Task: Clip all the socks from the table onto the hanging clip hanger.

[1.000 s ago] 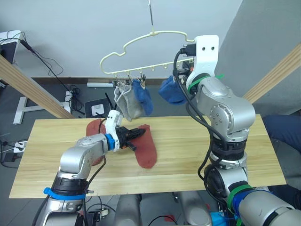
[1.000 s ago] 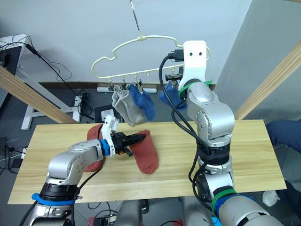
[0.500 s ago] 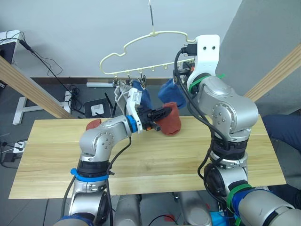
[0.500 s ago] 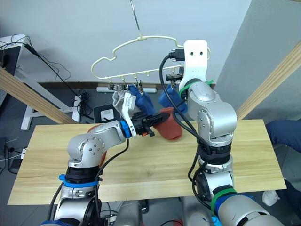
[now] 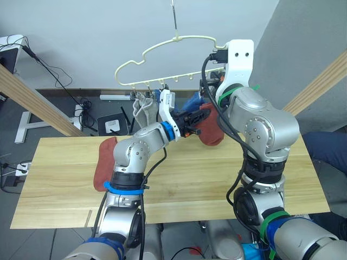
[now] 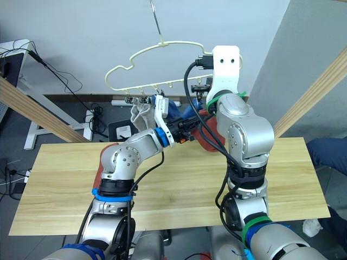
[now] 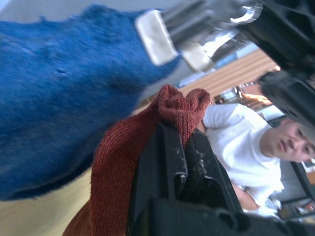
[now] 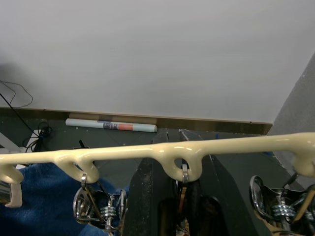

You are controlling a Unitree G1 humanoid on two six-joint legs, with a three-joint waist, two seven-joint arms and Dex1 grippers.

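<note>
Left wrist view: left gripper (image 7: 183, 142) clamped on a rust-red knit sock (image 7: 128, 162) beside a fuzzy blue sock (image 7: 59, 113); can't tell for the right gripper (image 8: 179, 196).

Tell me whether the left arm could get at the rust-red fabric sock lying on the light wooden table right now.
Probably not yet. The left end effector is raised by the cream clip hanger, shut on another rust-red sock. The rust-red fabric sock on the table lies uncovered beside that arm's base, reachable once freed.

The red sock's (image 5: 210, 130) far side is hidden behind the right arm (image 5: 260, 130). The right gripper's (image 8: 172, 196) fingertips are cut off behind the hanger (image 8: 162, 150); their gap is unreadable.
</note>
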